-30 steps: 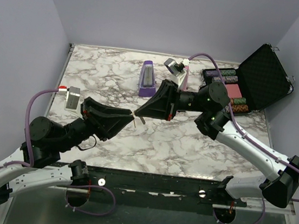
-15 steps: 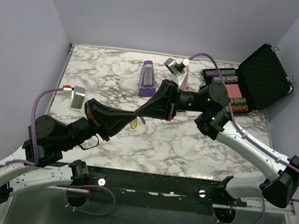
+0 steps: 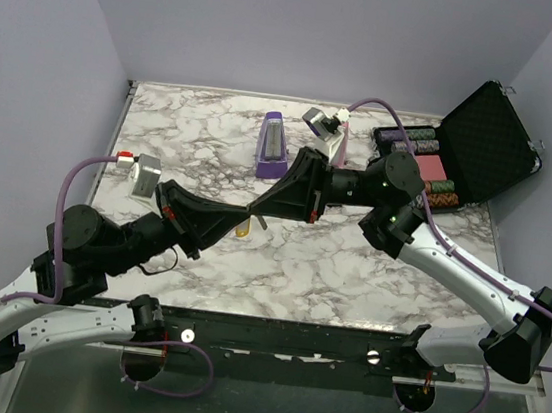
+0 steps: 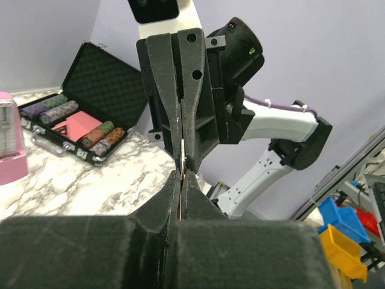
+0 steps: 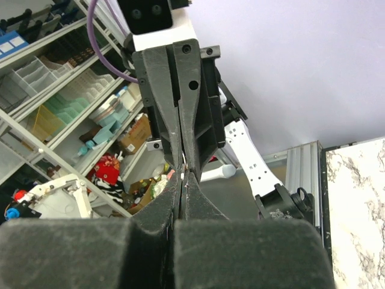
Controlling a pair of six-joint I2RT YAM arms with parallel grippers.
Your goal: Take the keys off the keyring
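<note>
Black left gripper (image 3: 245, 214) pinched tight on the keys (image 3: 243, 229), yellow part hanging under the tips over the marble table (image 3: 349, 266), right gripper (image 3: 253, 209) meeting it tip to tip, fingers likewise clamped on the keys, purple metronome (image 3: 272, 148) behind.

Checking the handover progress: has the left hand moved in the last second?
Barely. The left hand still meets the right hand at the keys.
</note>
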